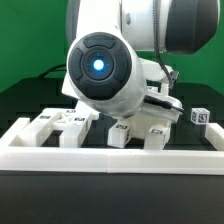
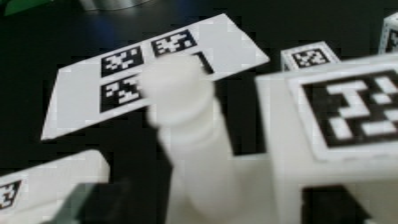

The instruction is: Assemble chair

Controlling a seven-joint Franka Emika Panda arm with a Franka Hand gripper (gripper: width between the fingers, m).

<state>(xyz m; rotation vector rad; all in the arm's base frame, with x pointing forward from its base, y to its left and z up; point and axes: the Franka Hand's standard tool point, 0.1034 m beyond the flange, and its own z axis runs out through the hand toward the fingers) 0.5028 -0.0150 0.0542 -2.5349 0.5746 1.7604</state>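
Chair pieces point(image 1: 70, 122) lie loose on the black table point(image 1: 20, 100), but a white leg already stands fitted in a larger white piece, so I judge the assembly to be at an early, part-joining step. My own arm point(image 1: 100, 65) fills most of the exterior view and hides what lies under it. In front runs the long low barrier wall point(image 1: 110, 155), with the pieces just behind it. From the wrist, the flat marker board point(image 2: 75, 105) lies beneath. A chunky tagged block point(image 2: 347, 110) sits close beside a slim white leg point(image 2: 187, 130) that stands upright in the middle of the wrist view, blurred. A small tagged piece point(image 2: 311, 57) lies further off. My claw's fingers show only as dark blurs at the bottom of the wrist view; it is open, but I cannot tell just how wide, or whether it is moving. The next move, I judge, calls for opening the claw and drawing away from that leg, clear of the block.
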